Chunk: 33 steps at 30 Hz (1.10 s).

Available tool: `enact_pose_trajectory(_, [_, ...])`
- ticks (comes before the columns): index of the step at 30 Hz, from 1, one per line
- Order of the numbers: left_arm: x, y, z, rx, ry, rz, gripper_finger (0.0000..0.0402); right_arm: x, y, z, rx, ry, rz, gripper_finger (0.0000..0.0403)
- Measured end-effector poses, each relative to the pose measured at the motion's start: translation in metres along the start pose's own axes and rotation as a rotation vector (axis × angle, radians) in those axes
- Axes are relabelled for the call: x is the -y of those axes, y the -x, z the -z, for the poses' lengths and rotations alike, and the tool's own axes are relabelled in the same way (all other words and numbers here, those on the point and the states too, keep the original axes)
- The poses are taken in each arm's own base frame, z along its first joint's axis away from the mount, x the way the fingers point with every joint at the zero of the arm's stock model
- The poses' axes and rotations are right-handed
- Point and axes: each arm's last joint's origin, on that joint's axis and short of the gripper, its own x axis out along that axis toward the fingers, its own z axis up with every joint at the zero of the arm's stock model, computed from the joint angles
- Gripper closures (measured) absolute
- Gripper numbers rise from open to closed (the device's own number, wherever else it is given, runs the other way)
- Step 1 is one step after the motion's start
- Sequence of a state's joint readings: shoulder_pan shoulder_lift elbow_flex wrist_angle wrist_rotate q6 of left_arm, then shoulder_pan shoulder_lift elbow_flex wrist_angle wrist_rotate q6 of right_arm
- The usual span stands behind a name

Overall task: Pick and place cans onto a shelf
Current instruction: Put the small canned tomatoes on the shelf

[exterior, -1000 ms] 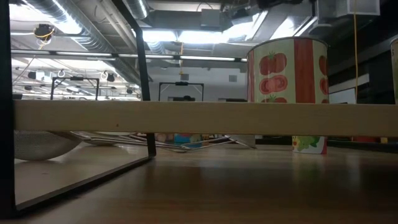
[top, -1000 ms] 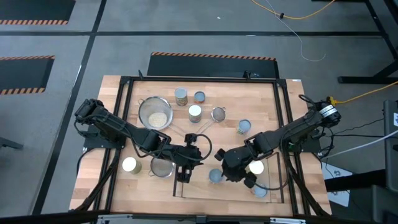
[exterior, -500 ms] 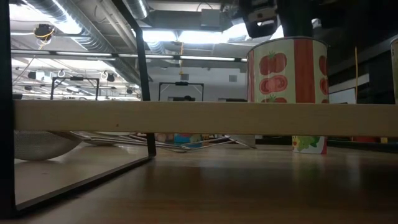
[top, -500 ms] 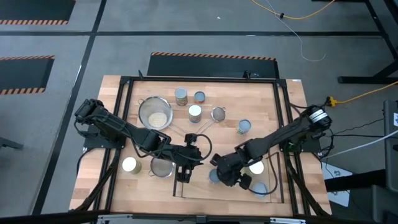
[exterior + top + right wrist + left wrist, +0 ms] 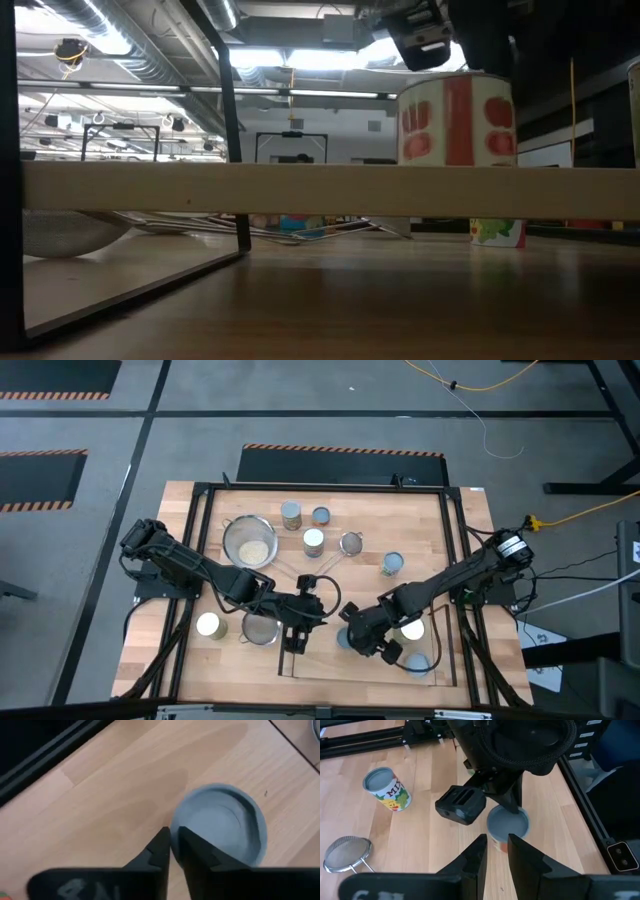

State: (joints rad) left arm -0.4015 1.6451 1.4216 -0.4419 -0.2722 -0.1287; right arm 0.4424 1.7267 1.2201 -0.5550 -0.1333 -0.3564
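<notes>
Right fingers (image 5: pixel 172 851) pinch tomato can's (image 5: pixel 220 822) rim.

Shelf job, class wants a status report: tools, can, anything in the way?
Right tool nearly closed on the rim of the can on the shelf. Left tool parked beside it, empty. Nothing in the way.
</notes>
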Motion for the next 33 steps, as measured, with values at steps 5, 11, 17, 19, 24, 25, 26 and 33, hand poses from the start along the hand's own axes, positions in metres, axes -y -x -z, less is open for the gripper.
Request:
enact_pose_trajectory(5, [0.0000,0.0000,0.0000,0.000,0.000,0.000,0.0333,0.0000,0.0004,-0.0002,0.000,-0.171,0.001,0.0389])
enact_pose_trajectory(11, [0.0000,0.0000,0.0000,0.000,0.000,0.000,0.0333,0.0000,0.0004,-0.0002,0.000,-0.543,0.002,0.0377])
enact_pose_trajectory(17, [0.0000,0.0000,0.0000,0.000,0.000,0.000,0.0333,0.0003,0.0004,-0.0001,0.002,-0.866,0.012,0.0381])
enact_pose_trajectory(19, [0.0000,0.0000,0.0000,0.000,0.000,0.000,0.0333,0.0005,0.0004,-0.0004,0.006,-0.911,0.011,0.0376])
enact_pose_trajectory(24, [0.0000,0.0000,0.0000,0.000,0.000,0.000,0.0333,0.0006,0.0004,-0.0012,0.014,-0.930,0.003,0.0355])
enact_pose_trajectory(25, [0.0000,0.0000,0.0000,0.000,0.000,0.000,0.0333,0.0005,0.0004,-0.0013,0.014,-0.929,0.000,0.0353])
enact_pose_trajectory(26, [0.0000,0.0000,0.0000,0.000,-0.001,0.000,0.0333,0.0005,0.0004,-0.0014,0.015,-0.928,0.000,0.0352])
enact_pose_trajectory(33, [0.0001,0.0000,0.0000,0.000,-0.001,0.000,0.0333,0.0007,0.0003,-0.0019,0.022,-0.925,-0.003,0.0349])
